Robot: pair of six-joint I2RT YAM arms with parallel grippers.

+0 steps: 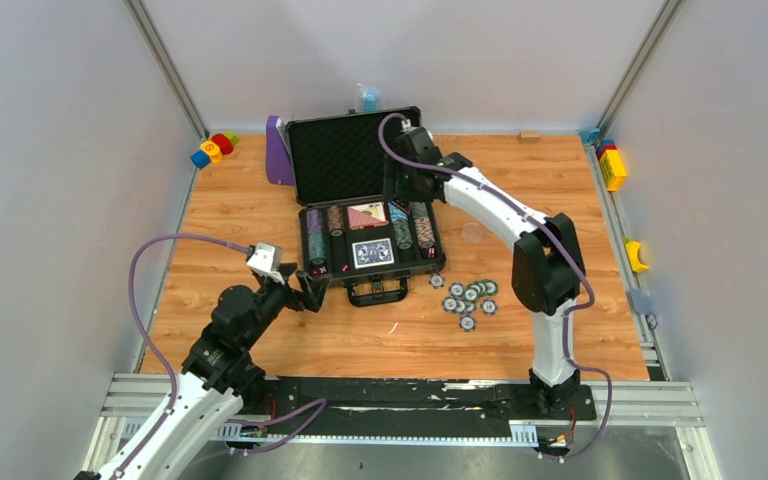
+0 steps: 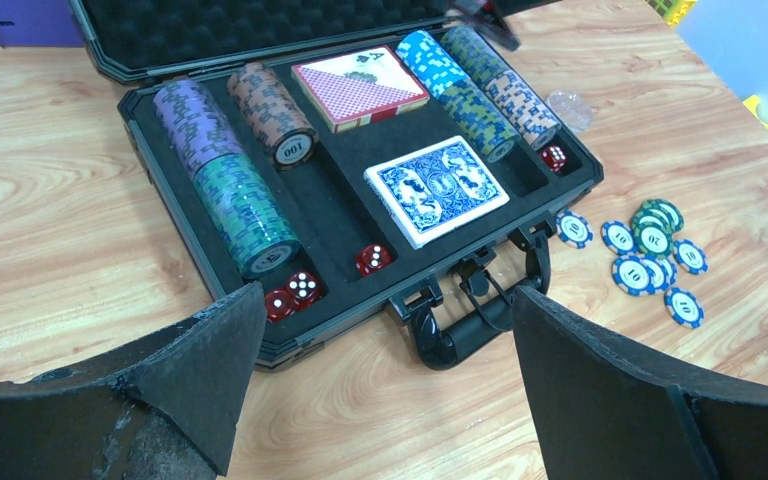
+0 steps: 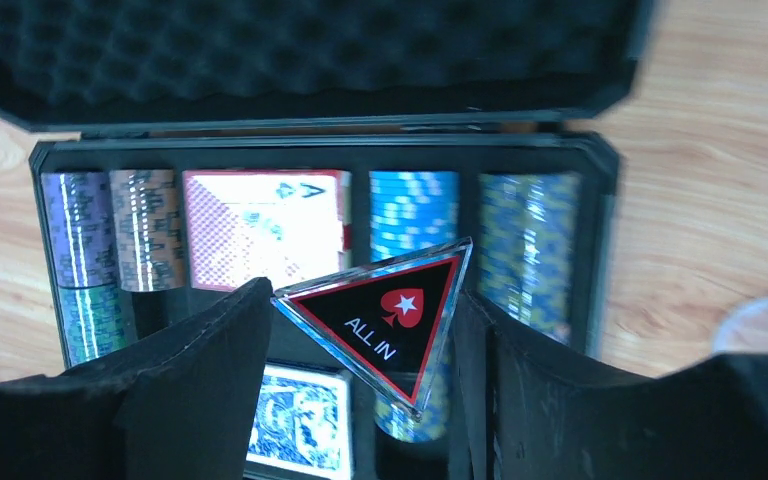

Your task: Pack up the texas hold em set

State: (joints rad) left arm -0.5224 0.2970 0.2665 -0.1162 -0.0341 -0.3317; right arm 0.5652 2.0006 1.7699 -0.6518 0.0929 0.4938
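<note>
The dark grey briefcase (image 1: 340,160) lies open mid-table, its handle (image 2: 470,335) toward me. Its foam slots hold rows of striped chips (image 2: 230,190), a red card deck (image 2: 358,88), a blue card deck (image 2: 436,188) and red dice (image 2: 292,295). My right gripper (image 1: 400,192) hovers over the case near the lid hinge. In the right wrist view it (image 3: 362,300) is shut on a black triangular "ALL IN" button (image 3: 385,320), held tilted above the chip rows. My left gripper (image 2: 388,300) stands open and empty by the case's front left corner. Several loose blue and green chips (image 1: 470,297) lie on the table right of the case.
A clear round disc (image 1: 473,233) lies right of the case. A purple stand (image 1: 279,150) leans by the lid's left side, and coloured blocks (image 1: 213,148) sit at the back left corner. Yellow blocks (image 1: 613,165) line the right wall.
</note>
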